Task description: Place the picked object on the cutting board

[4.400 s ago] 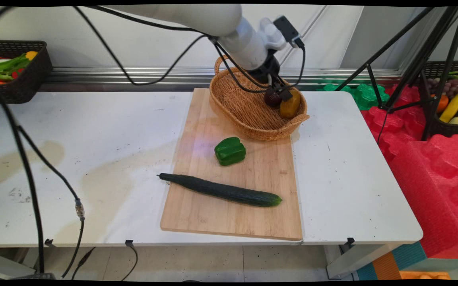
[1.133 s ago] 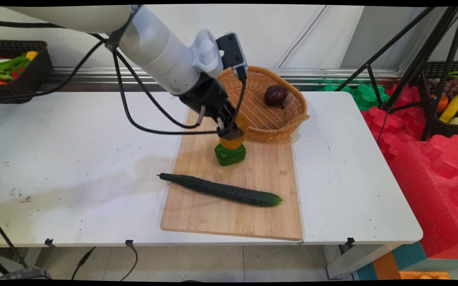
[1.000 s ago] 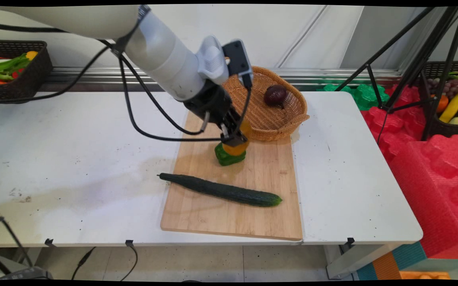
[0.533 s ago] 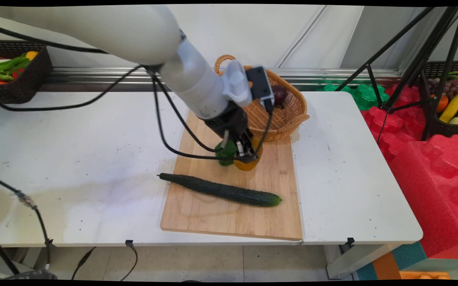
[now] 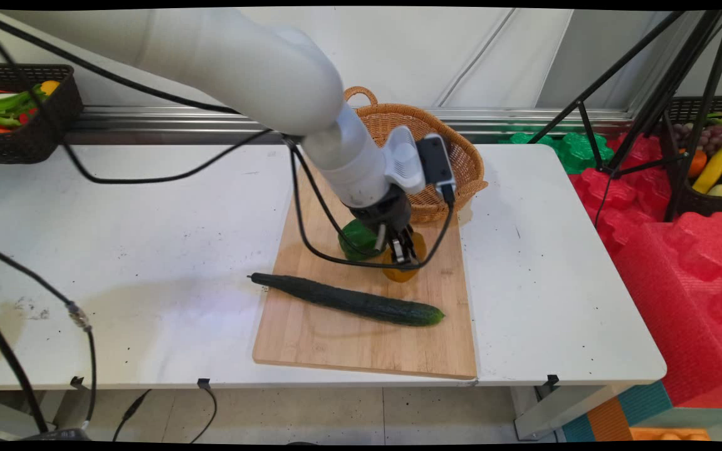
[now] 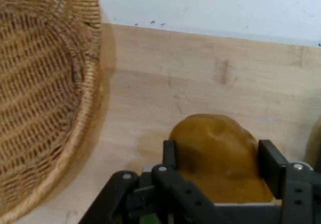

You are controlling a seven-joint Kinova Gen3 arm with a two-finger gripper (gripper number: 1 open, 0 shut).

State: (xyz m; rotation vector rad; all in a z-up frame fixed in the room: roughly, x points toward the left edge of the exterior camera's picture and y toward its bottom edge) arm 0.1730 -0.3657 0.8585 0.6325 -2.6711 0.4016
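gripper (image 5: 402,255) clamped on yellow pepper (image 6: 220,153) | rounded, dull orange-yellow | on board (image 5: 361,338) beside green pepper (image 5: 356,238)

Colours only: gripper (image 5: 403,254) black, clamped on a yellow-orange pepper (image 5: 406,268), mustard-amber in hand view (image 6: 220,153). Green bell pepper (image 5: 357,238) just left of it, glossy. Cucumber (image 5: 348,300) very dark green, lighter green at right tip. Cutting board (image 5: 361,341) pale wood, faint grain streaks. Wicker basket (image 5: 461,163) tan/honey, woven pattern, same weave at left of hand view (image 6: 45,93). Table (image 5: 116,250) white w/ brownish stains + black specks. Arm (image 5: 261,69) white, cables black. Upper left of frame: dark brown basket (image 5: 54,119) w/ green, red, yellow veg. Right side: red foam (image 5: 680,275), green foam (image 5: 577,150), black tripod legs (image 5: 649,94).
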